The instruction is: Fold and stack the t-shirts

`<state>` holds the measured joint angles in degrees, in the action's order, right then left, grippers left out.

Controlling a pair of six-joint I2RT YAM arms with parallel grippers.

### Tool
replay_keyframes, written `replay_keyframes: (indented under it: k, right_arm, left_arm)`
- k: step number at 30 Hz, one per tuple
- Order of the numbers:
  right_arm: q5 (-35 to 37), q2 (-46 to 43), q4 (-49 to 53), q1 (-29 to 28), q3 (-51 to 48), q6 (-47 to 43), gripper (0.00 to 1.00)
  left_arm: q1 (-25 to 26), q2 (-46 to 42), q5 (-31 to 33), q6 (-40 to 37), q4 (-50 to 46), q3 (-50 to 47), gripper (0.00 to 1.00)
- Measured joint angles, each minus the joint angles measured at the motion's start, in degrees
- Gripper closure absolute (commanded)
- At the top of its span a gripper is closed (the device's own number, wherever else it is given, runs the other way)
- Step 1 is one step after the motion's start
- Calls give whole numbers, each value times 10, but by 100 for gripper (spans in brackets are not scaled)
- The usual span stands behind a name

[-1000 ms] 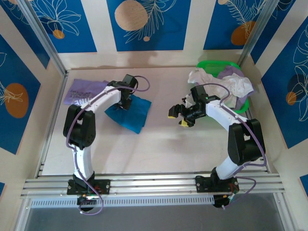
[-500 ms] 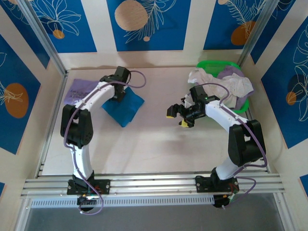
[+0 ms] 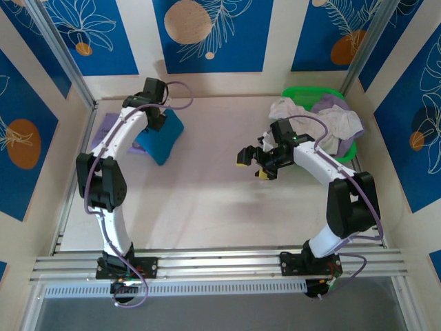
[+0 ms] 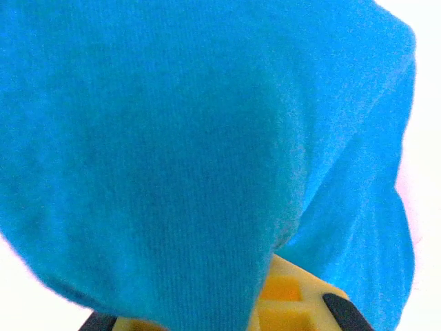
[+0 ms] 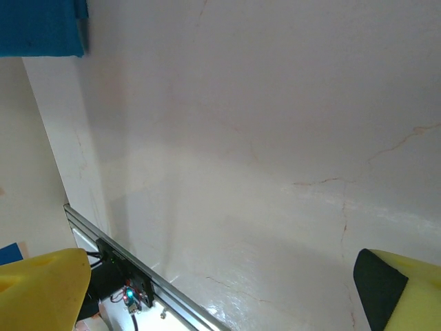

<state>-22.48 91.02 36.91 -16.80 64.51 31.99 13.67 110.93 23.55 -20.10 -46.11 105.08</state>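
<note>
Left gripper (image 3: 158, 123) clamped on the teal-blue t-shirt (image 3: 163, 142); right gripper (image 3: 253, 166) wide apart, empty, above the table (image 3: 207, 207).

Two arms, the left arm (image 3: 127, 131) and the right arm (image 3: 313, 162), stand at the near edge of the tabletop (image 3: 220, 200). One blue t-shirt (image 3: 162, 141) hangs from the left arm and one purple t-shirt (image 3: 105, 131) lies by the tabletop's far left corner. One green basket (image 3: 310, 91) at the far right corner holds at least three pale t-shirts (image 3: 337, 121); their exact count is unclear.

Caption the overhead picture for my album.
Left fingers grip a teal t-shirt near a purple t-shirt; right fingers hang open beside the full green basket.
</note>
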Motion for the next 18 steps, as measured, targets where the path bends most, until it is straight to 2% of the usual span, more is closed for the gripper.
replay_keyframes:
  k: [18]
  right_arm:
    - [14, 18, 19, -12, 24, 0, 1]
  left_arm:
    - [-68, 21, -43, -15, -42, 137, 100]
